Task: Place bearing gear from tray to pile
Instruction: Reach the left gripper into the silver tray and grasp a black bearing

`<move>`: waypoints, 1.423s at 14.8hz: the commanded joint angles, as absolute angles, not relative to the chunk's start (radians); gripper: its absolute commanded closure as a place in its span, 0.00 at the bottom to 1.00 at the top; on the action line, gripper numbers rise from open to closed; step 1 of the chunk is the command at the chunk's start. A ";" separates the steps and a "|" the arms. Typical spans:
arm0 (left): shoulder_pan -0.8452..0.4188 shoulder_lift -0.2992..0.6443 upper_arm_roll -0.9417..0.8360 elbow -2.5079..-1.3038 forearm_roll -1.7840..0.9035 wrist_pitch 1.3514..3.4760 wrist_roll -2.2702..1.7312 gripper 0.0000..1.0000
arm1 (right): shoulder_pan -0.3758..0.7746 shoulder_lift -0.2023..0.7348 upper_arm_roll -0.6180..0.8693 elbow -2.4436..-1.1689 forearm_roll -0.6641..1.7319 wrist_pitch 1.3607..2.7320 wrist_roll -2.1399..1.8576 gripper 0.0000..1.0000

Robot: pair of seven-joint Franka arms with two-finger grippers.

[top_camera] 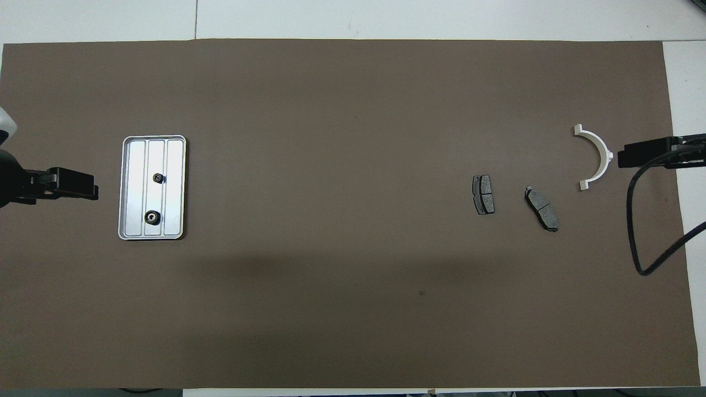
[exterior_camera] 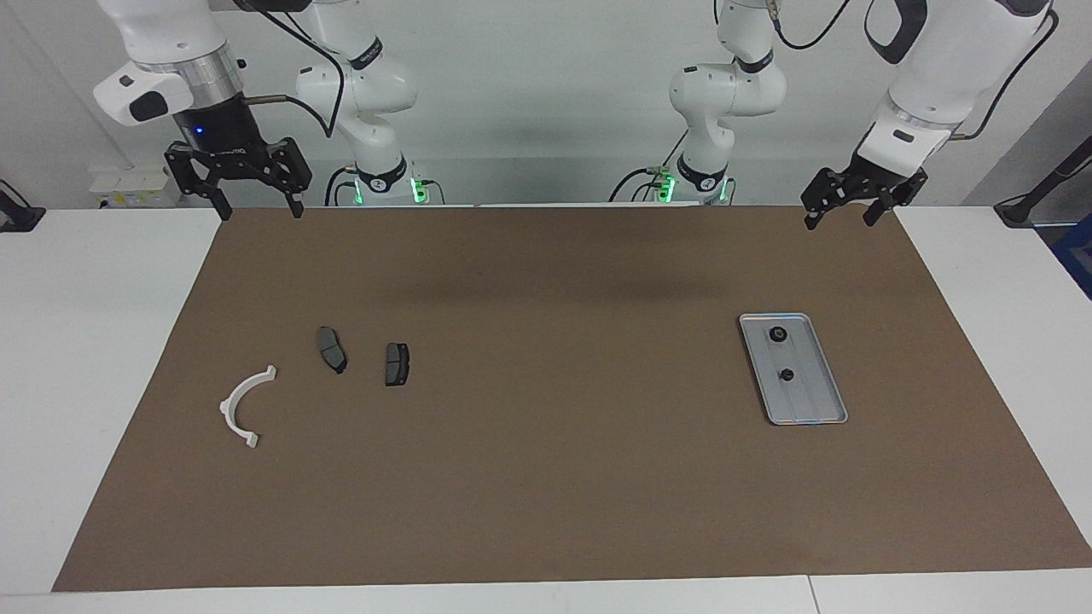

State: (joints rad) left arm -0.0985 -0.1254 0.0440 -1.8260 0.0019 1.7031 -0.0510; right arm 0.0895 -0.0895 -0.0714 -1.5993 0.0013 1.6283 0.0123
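Observation:
The silver tray (exterior_camera: 816, 416) (top_camera: 175, 160) lies on the brown mat toward the left arm's end. Two small dark gears rest in it: one (exterior_camera: 777, 334) (top_camera: 151, 218) nearer the robots, a smaller one (exterior_camera: 787, 374) (top_camera: 158, 177) farther out. The pile lies toward the right arm's end: a white bracket (exterior_camera: 229, 408) (top_camera: 605, 154) and two dark brake pads (exterior_camera: 332, 350) (top_camera: 541, 209), (exterior_camera: 397, 364) (top_camera: 483, 194). My left gripper (exterior_camera: 839, 220) (top_camera: 83, 187) hangs open and empty, high over the mat's left end, apart from the tray. My right gripper (exterior_camera: 260, 211) (top_camera: 634, 156) waits open and empty, high over the mat's right end.
The brown mat (exterior_camera: 554, 443) covers most of the white table (exterior_camera: 94, 341). A black cable (top_camera: 634, 237) hangs from the right arm over the mat's end.

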 commanded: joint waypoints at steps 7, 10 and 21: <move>-0.018 -0.117 0.049 -2.253 0.015 2.175 0.087 0.00 | 0.080 -0.107 -0.069 -1.618 0.031 1.629 -0.011 0.00; -0.020 -0.065 0.049 -2.286 0.015 2.272 0.087 0.00 | 0.080 -0.107 -0.071 -1.618 0.031 1.629 -0.011 0.00; -0.047 0.103 0.046 -2.316 0.015 2.436 0.084 0.02 | 0.080 -0.107 -0.069 -1.618 0.031 1.629 -0.011 0.00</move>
